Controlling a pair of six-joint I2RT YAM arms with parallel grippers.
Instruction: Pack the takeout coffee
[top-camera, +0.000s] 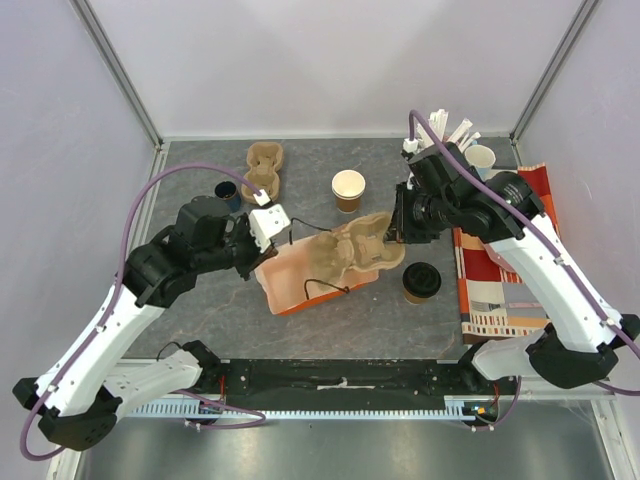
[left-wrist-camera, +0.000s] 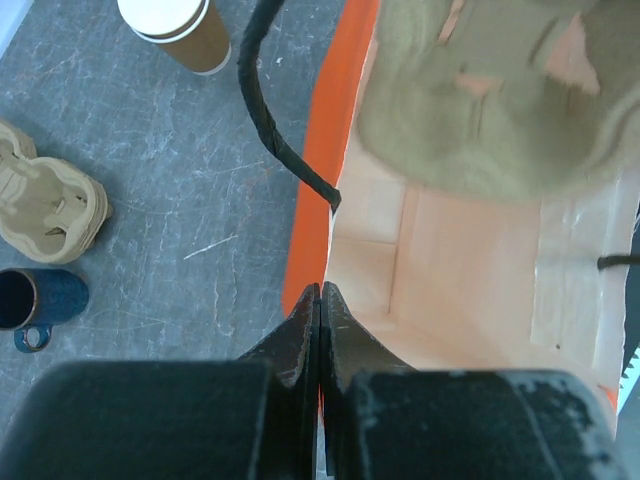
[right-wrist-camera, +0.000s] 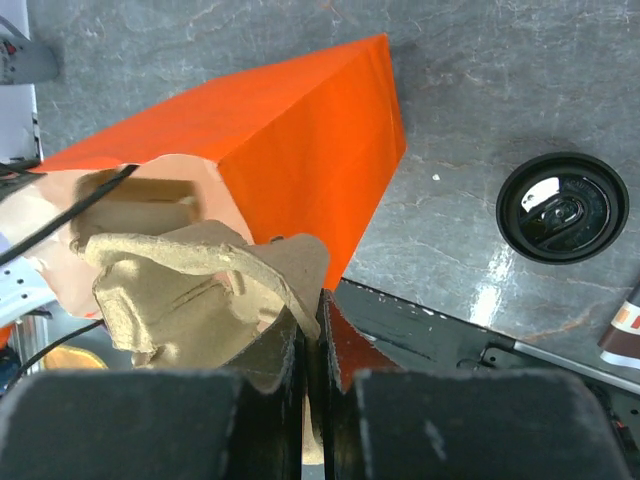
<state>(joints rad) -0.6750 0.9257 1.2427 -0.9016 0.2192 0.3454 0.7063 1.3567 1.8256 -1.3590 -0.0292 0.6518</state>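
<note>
a robot lab cell: plain white walls (top-camera: 330, 60), metal posts (top-camera: 118, 70), two arms (top-camera: 110, 330) bolted to a grey table (top-camera: 380, 320).

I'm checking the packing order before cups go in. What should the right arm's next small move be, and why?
Probably ease the pulp carrier deeper into the orange bag. The right end effector is shut on the carrier's edge, the carrier sits only partly inside the mouth, and the left end effector pinches the bag's rim.
</note>
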